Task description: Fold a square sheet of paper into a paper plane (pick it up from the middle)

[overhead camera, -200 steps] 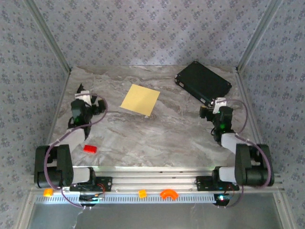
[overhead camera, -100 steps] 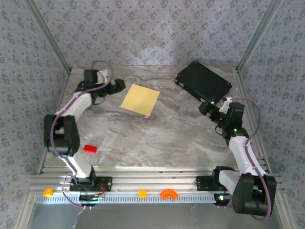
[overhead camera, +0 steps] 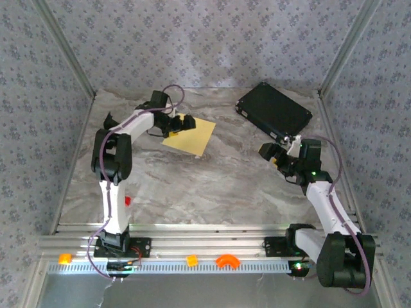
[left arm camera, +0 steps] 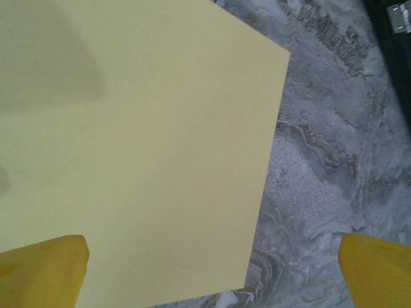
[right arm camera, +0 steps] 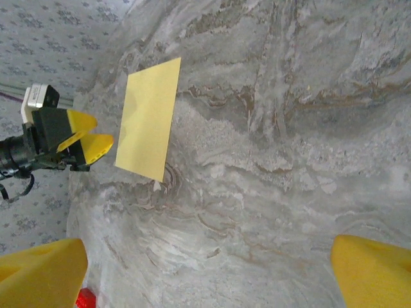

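Hovering over the square sheet of paper (overhead camera: 194,136), the left end effector (overhead camera: 183,123) is holding its yellow fingers (left arm camera: 43,271) spread wide, with nothing gripped between them. The pale-yellow sheet (left arm camera: 141,147) is lying flat and unfolded on the marbled counter (overhead camera: 212,186), directly beneath this end effector (left arm camera: 212,277). In the left wrist view one finger is sitting above the paper and the other above bare counter, so the sheet's edge is running between them. Neither fingertip is touching the paper.

The right end effector (overhead camera: 270,154) is also standing fully open and empty, hanging above the counter well apart from the sheet. From the right wrist view, the sheet (right arm camera: 149,115) is lying far ahead of this end effector (right arm camera: 205,276) and to its left, with the left end effector (right arm camera: 88,142) showing at the paper's far side. A black case (overhead camera: 275,110) is resting just beyond the right end effector, close to it. A small red block (overhead camera: 127,201) is sitting well behind the left end effector, beside that arm's lower link.
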`<state>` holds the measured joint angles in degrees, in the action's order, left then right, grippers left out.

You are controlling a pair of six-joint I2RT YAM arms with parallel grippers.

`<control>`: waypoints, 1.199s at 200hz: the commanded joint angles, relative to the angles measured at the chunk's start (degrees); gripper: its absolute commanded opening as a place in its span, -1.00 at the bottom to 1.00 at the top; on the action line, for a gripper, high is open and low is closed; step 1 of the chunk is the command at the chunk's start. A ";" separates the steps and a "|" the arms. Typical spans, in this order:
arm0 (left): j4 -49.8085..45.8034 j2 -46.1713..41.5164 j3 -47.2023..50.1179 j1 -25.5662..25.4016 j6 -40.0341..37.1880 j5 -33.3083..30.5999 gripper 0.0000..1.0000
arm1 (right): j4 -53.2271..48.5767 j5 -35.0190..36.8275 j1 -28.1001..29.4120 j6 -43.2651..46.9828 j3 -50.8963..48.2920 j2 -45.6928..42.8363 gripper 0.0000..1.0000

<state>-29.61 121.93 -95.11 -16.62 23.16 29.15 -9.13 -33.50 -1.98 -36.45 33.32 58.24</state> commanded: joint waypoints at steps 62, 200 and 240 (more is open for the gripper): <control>-2.96 3.74 1.25 -2.04 4.55 -4.52 0.99 | -4.09 -0.95 0.89 -2.05 1.04 -0.48 0.98; 9.54 -28.22 39.38 -20.28 28.94 -21.18 0.99 | -2.38 -6.27 2.84 -6.87 0.45 -0.93 0.98; -12.91 -21.58 23.46 -19.58 8.36 -25.41 0.99 | -5.53 -2.38 9.36 -5.33 2.94 0.55 0.95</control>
<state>-29.43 96.86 -63.16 -36.88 44.21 7.03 -12.25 -37.19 4.12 -42.06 33.39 58.24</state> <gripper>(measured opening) 0.997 0.986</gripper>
